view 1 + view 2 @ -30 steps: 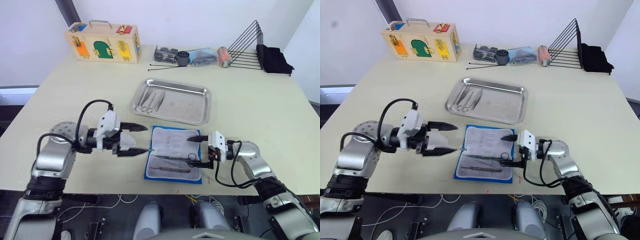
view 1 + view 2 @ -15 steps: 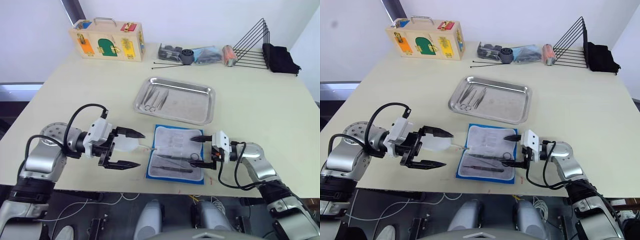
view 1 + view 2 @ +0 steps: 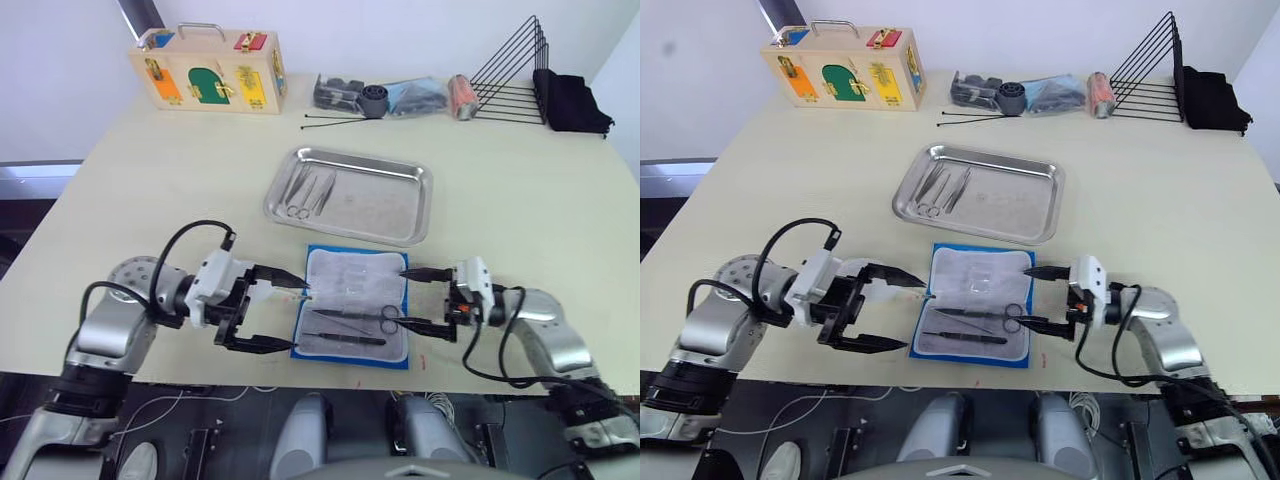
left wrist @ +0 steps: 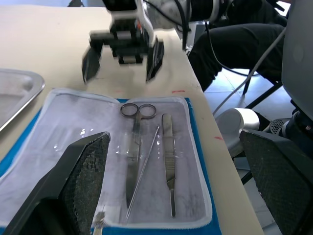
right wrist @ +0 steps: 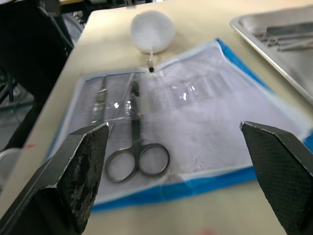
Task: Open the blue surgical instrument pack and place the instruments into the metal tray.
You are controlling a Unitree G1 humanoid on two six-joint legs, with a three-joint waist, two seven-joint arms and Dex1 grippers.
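Beige counter: flat bright-blue fabric instrument pack lies unzipped between my grippers, left and right, jaws wide, empty. Silver ring-handled scissors and forceps inside; shiny steel tray behind. Risk: thin tools slip, clear sleeves snag.

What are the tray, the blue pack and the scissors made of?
The tray looks like polished steel: it gleams and mirrors the light. The pack seems fabric, blue outside with pale soft lining and glossy clear sleeves, probably plastic. The scissors look like dull grey metal, likely steel.
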